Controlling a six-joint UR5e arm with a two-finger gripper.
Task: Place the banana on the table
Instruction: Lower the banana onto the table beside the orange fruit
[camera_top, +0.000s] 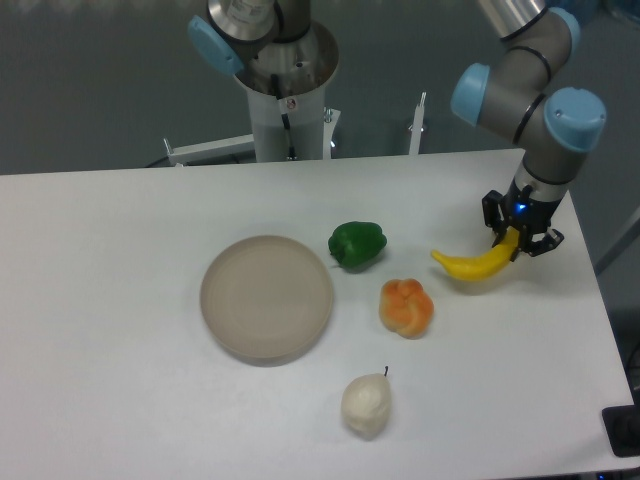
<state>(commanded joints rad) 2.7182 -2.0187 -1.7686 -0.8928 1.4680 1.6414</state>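
Note:
The yellow banana (474, 265) is at the right side of the white table (120, 330), to the right of the orange lobed fruit. Its right end is between the fingers of my gripper (519, 240), which is shut on it. The banana's free left end hangs low, at or just above the tabletop; I cannot tell if it touches.
A round beige plate (267, 297) lies left of centre. A green pepper (357, 245) sits beside the plate's upper right. An orange lobed fruit (406, 307) lies below the pepper. A whitish pear (366, 404) lies near the front edge. The table's right edge is close to the gripper.

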